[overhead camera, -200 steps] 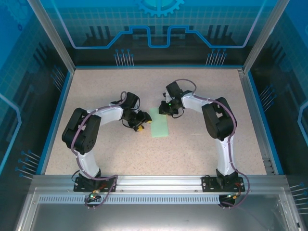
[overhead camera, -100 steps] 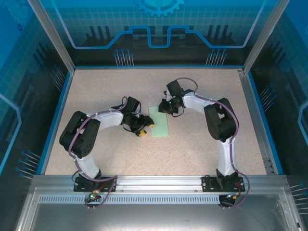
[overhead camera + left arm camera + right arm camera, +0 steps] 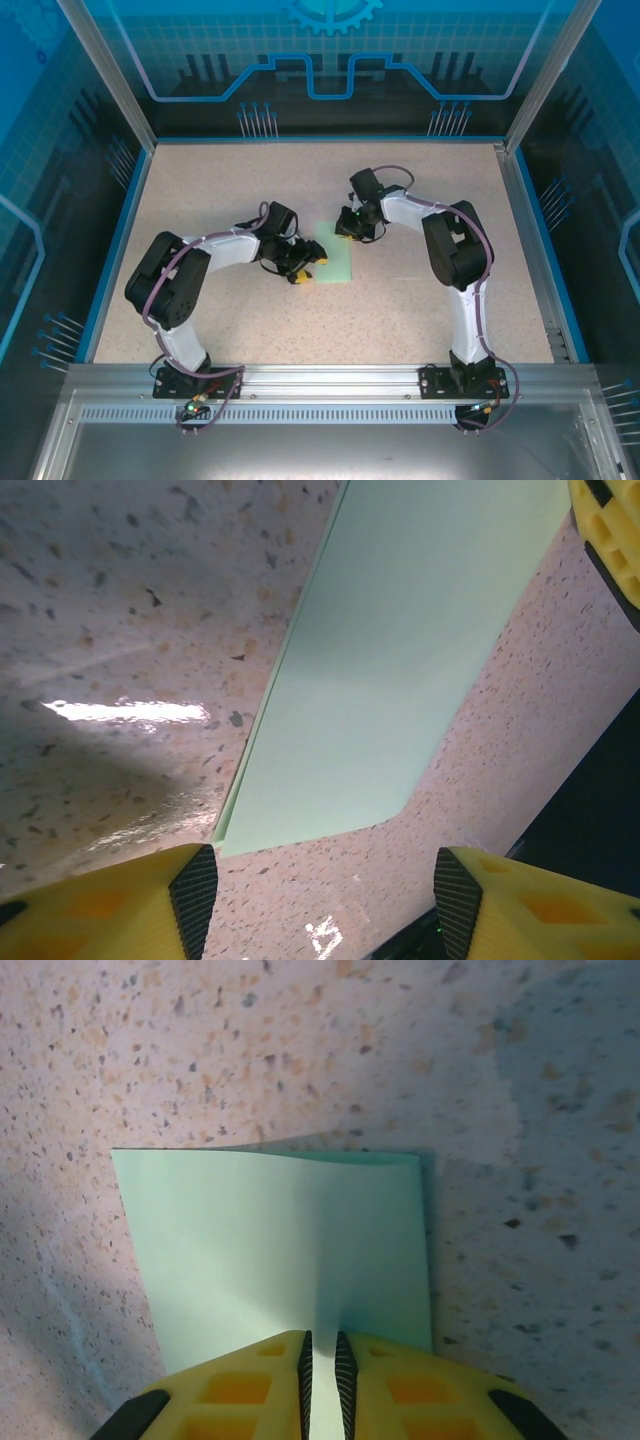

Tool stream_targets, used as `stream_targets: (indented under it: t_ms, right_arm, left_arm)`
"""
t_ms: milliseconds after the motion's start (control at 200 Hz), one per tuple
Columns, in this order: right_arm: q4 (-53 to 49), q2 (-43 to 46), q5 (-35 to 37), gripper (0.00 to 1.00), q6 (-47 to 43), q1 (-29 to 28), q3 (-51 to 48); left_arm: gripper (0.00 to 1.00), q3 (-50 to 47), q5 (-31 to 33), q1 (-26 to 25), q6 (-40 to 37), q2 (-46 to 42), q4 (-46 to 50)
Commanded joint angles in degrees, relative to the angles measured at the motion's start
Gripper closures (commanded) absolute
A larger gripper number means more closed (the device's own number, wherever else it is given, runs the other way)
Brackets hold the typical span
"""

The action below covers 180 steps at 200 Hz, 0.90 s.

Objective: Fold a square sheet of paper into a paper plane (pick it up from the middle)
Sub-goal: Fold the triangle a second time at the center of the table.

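The speckled beige table (image 3: 200, 190), rimmed in blue, carries everything. The left arm (image 3: 175, 280) rises from the near edge and bends in toward the middle. The right arm (image 3: 455, 250) does the same from the other side, so the two wrists meet around the table's centre.

The sheet of paper (image 3: 338, 258) lies there, about midway between the left and right edges. It is pale mint green and plain, and from above it reads as an upright rectangle rather than a square. In the left wrist view the sheet (image 3: 400, 660) lies flat on the speckled surface, its long edge running away from the camera. One corner nearest the camera looks cut off at a slant.

The left gripper (image 3: 308, 262) sits at the sheet's left long edge, low over the table. Its jaws stand well apart in its own wrist view (image 3: 325, 895), the yellow fingers (image 3: 120, 910) on either side of the sheet's nearest end — nothing lies between them but bare table.

The right gripper (image 3: 349, 230) is at the sheet's far end. In its wrist view (image 3: 322, 1360) the yellow fingers (image 3: 240, 1390) are drawn almost together, with the green sheet (image 3: 270, 1240) running into the thin gap — not yet clamped. A faint shadow runs up the paper from the fingertips.
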<state>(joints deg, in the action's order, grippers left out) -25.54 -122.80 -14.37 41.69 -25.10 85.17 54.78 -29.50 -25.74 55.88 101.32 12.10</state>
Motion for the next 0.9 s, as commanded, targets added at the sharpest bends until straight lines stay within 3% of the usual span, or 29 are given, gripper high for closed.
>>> stream_targets:
  t_ms: [0, 570, 895]
  right_arm:
    - [-3.5, -2.7, 0.8, 0.82, 2.2, 1.1, -1.2]
    - [3.3, -0.6, -8.0, 0.78, 1.8, 2.3, -3.4]
    - [3.8, -1.5, -8.3, 0.78, 1.9, 2.3, -4.4]
  left_arm:
    - [0.37, 0.5, -1.7, -0.7, 1.2, 1.1, 0.5]
    - [0.33, 3.3, -1.9, -1.9, -0.3, 4.4, 1.9]
    - [0.33, 4.3, -3.4, -2.0, -0.6, 4.3, 0.9]
